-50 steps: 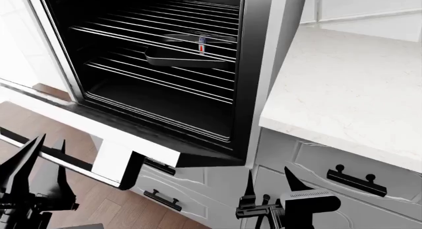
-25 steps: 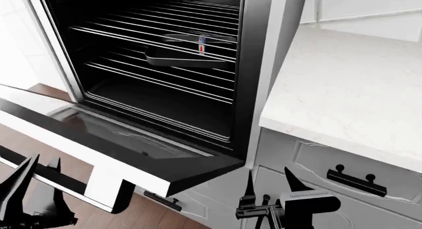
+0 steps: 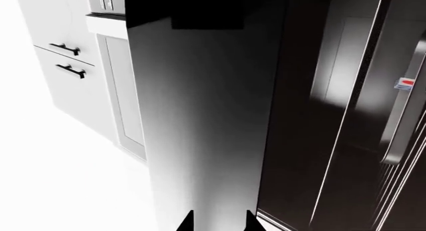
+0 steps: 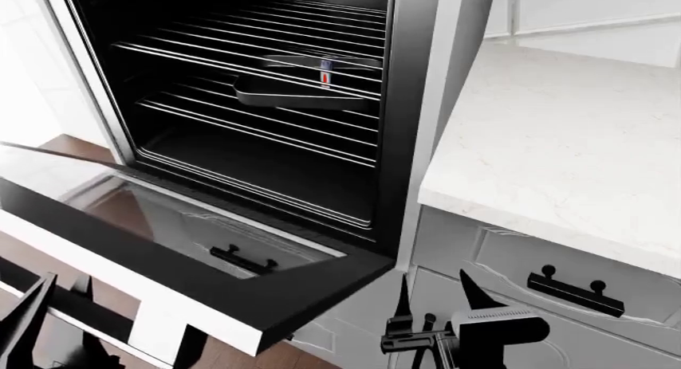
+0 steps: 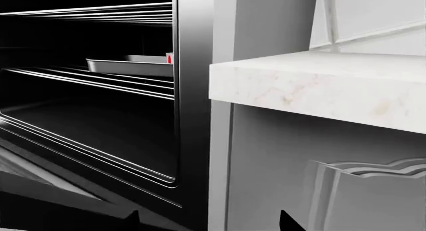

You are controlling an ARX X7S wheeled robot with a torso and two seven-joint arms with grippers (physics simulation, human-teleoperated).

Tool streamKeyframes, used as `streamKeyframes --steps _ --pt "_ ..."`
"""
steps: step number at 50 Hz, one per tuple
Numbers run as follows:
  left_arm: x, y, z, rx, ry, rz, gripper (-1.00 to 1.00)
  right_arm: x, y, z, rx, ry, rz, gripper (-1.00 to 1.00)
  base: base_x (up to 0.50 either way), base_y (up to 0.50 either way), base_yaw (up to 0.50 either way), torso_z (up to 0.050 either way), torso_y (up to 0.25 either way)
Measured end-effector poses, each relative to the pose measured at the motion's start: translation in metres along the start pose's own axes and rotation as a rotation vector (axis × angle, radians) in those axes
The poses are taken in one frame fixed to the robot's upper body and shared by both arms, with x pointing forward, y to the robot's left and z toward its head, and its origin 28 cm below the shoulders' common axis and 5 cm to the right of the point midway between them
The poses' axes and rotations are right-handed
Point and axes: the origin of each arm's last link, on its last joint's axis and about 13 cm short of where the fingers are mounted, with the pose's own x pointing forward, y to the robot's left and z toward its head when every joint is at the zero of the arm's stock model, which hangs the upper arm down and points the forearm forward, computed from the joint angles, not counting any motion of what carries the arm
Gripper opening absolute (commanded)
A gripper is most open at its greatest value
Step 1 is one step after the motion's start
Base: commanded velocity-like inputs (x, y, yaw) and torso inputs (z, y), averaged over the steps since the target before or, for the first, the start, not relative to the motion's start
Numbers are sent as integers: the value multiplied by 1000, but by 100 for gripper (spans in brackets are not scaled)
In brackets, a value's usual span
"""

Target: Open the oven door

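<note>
The left gripper (image 4: 48,321) is seen at the lower left of the head view, its dark fingers spread apart and closed on nothing, just below the front edge of the oven door (image 4: 159,225). The right gripper (image 4: 436,301) is held lower centre, its fingers likewise parted and empty, in front of a white drawer (image 4: 553,305) fitted with a black handle (image 4: 575,293). The oven door is shown swung down only partway from its hinge at the foot of the oven opening, its dark glass pane facing upward and its pale front edge nearest the camera. Behind it, the oven cavity (image 4: 255,90) lies exposed, with wire racks (image 4: 245,66) running across it. A grey baking tray (image 4: 293,94) is seen resting on a middle rack, toward the right wall. To the right of the oven, a white marbled counter (image 4: 564,146) is visible above the drawers, with a tiled wall (image 4: 596,10) at its far edge.
</note>
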Motion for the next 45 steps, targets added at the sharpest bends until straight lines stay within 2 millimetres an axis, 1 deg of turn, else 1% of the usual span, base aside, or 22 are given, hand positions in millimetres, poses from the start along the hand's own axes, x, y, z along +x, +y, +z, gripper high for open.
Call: streamKeyframes --steps 15,45 --pt "-17 -8 -4 9 -14 19 -100 0 0 0 -3 -1 -2 100 0 -2 -2 0 0" --pt "-52 -39 -15 -17 -46 105 -100 0 0 -1 -11 -3 -7 100 0 -1 -2 0 0"
